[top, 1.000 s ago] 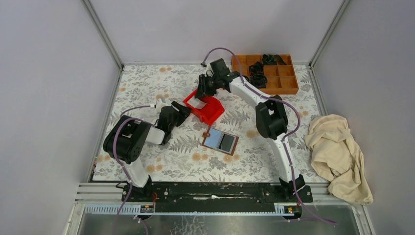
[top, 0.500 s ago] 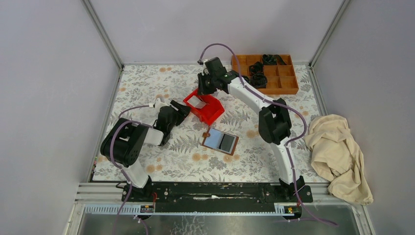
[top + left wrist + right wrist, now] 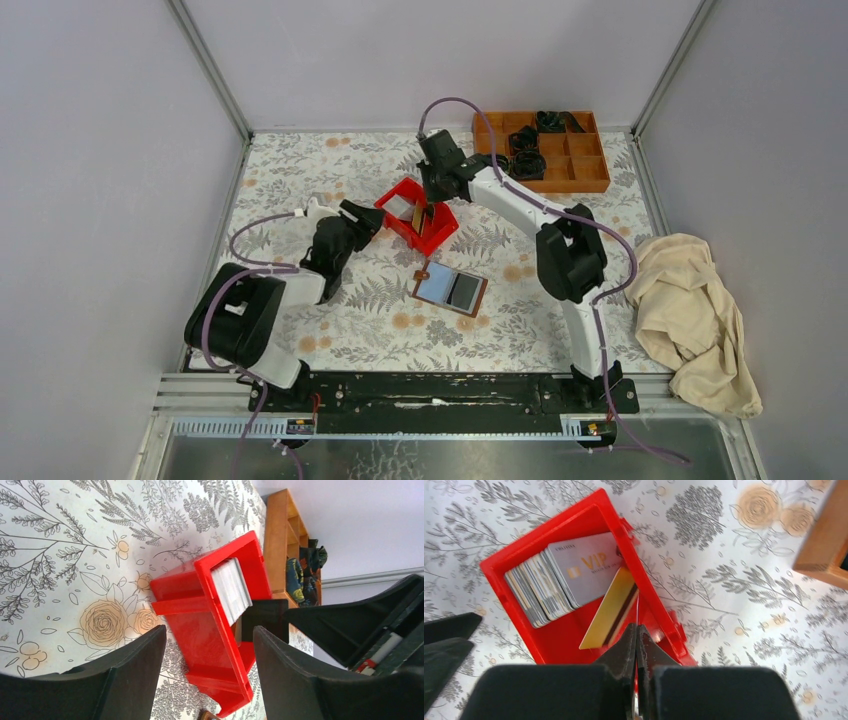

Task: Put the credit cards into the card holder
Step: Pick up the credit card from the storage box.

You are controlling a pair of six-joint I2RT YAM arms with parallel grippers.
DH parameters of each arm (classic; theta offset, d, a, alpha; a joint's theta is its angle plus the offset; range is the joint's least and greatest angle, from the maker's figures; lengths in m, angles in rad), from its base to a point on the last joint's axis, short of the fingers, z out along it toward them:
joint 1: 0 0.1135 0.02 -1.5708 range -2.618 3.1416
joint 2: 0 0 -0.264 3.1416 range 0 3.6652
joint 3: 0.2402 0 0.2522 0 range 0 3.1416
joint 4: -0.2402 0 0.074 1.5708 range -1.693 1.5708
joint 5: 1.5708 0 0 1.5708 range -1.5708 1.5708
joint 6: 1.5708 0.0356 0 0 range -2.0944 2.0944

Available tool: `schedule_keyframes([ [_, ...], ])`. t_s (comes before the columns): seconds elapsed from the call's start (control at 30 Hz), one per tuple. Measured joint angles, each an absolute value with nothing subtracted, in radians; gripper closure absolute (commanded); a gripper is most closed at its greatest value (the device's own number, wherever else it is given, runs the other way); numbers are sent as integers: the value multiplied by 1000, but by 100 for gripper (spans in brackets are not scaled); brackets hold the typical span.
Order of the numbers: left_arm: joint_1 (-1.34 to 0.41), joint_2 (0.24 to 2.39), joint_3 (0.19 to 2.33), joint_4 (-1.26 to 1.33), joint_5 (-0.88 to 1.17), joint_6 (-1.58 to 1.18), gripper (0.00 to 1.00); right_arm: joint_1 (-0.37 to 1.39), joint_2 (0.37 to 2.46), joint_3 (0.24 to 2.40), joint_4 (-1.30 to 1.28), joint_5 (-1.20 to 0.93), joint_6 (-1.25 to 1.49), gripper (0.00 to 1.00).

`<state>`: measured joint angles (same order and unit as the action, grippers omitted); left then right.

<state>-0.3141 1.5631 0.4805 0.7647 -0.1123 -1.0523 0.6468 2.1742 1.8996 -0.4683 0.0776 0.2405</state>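
Pinching flat: the right gripper [image 3: 636,630] has its jaws pressed together with no gap, tips on a black card beside the gold one [image 3: 609,614], which stands tilted up off the floor of the red bin [image 3: 544,529]. It reads as a grip on the black card, though the fingers hide the contact itself. The tilt makes sense: an edge raised off the pale card stack [image 3: 544,587] leaning in the bin's left half gives something to grasp. Bin walls sit close on both sides of the card — the likely way out is straight up. Left gripper [image 3: 207,635]: jaws wide, holding nothing, just left of the bin in the top view, perhaps to steady it. Card holder [image 3: 450,290] lies open on the worktop [image 3: 300,170] at lower centre, lining up, apart from the bin — nothing lies on the stretch between them. Orange tray [image 3: 560,186] sits upper right, well apart.
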Motion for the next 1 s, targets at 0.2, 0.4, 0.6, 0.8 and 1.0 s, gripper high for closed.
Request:
schedule_keyframes([
  [0.2,-324,1467,464,722,-125,-1044,27,656,2086,1807,-456,150,238,100],
  [0.4,-355,1376,463,668,-142,-1025,25,663,1986,1768,-431,183,235,100],
  [0.6,-393,1323,451,687,-88,-982,22,666,1838,1666,-434,145,246,100],
  [0.8,-398,1308,377,817,93,-937,21,668,1612,1426,-429,4,286,100],
  [1.0,-400,1315,297,1068,326,-937,21,669,1372,1182,-420,-141,346,100],
])
